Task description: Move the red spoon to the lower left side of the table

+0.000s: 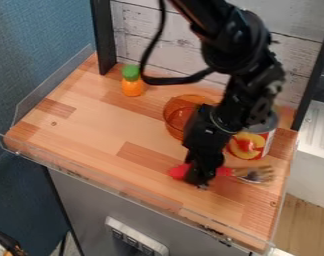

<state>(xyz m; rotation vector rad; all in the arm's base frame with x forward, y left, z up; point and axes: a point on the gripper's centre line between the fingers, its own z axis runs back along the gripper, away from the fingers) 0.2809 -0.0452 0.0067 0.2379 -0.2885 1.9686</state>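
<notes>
Honestly, I can't tell whether my black gripper (pixel 198 180) grips the red-handled metal spoon (pixel 179 171); a loose hold could let its heavier head twist it free.

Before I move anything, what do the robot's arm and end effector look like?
The arm is black, with chunky, rounded joint sections that catch some glossy highlights. A thick black cable hangs off its side in a wide loop. The end effector is black too, with a blocky, angular body and a small silvery glint at its lower end.
</notes>
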